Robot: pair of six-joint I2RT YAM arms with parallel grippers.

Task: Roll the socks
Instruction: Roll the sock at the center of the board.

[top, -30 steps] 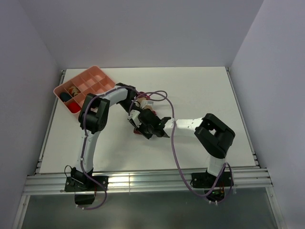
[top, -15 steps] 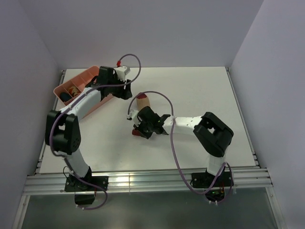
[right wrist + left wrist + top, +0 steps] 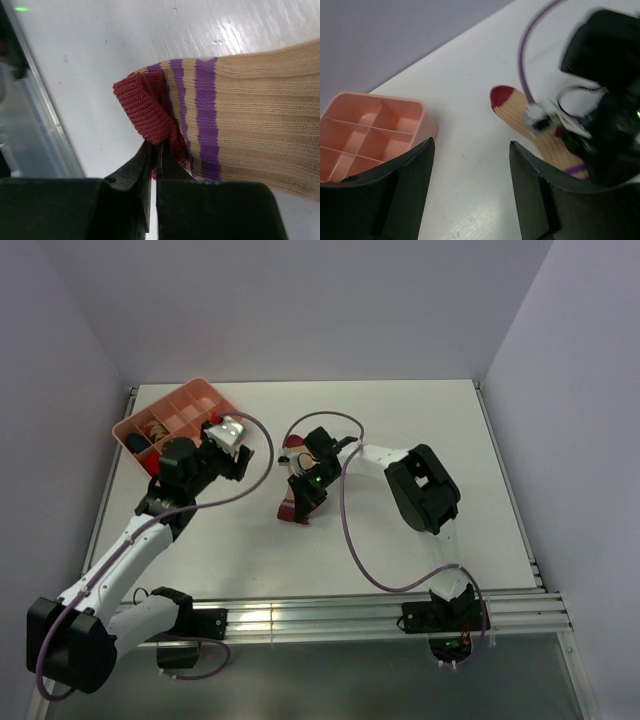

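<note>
Roll barely begun: right claw (image 3: 152,150) nips the cuff (image 3: 142,107) of the tan sock (image 3: 240,125).

Progress, by judgement: sock lies stretched out on the white table (image 3: 420,410), nothing wound up yet, so nearly the whole roll is left. Right claw: jaws closed tight on the dark red cuff edge, which bunches into a small fold beside the purple stripes, centre-left of the wrist view. Outward: sock body runs off frame right; overhead it sits mid-table, dark red toe (image 3: 502,96) toward the far wall. Left claw (image 3: 470,145): jaws parted wide, holding nothing, over bare table between sock and pink divided tray (image 3: 380,102), upper left overhead. Second sock not made out; tray contents too small to identify.
</note>
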